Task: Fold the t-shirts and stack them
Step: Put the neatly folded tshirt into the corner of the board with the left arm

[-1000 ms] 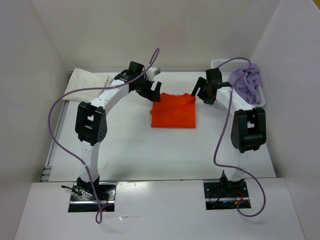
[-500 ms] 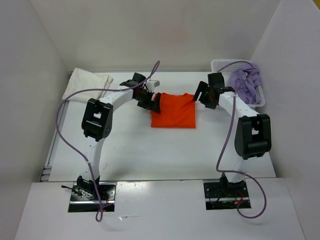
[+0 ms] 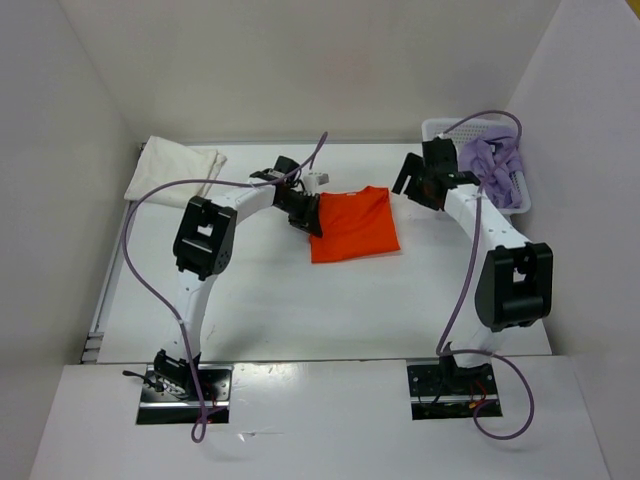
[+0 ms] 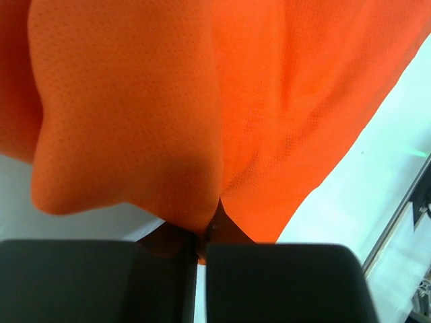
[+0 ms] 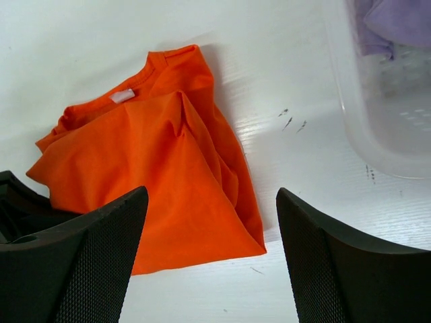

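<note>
Left gripper (image 3: 306,213) (image 4: 201,250) has gone from wide open beside the cloth to pinched shut on the left edge of the orange t-shirt (image 3: 354,225) (image 4: 161,101); the left wrist view shows a fold bunched between the closed jaws. The shirt has skewed since then: it sat square, and now its lower edge slants and the whole piece sits a bit further right, centre of the top view. The left arm has swung in, elbow now nearer the middle, forearm running right toward the shirt.

Right gripper (image 3: 416,183) (image 5: 210,195) is spread wide, holding nothing, and has backed off toward the upper right, clear of the shirt's right corner. The right arm reaches up from its base, elbow at lower right.

Folded orange t-shirt (image 5: 155,175) lies on the white table (image 3: 300,300), collar at the top, with a small white tag (image 5: 122,95) at the neck; no writing readable.

Cream t-shirt (image 3: 175,170) lies at upper left. Lavender t-shirt (image 3: 490,165) (image 5: 397,20) is heaped in the white basket (image 3: 437,128) (image 5: 357,114) at upper right.
</note>
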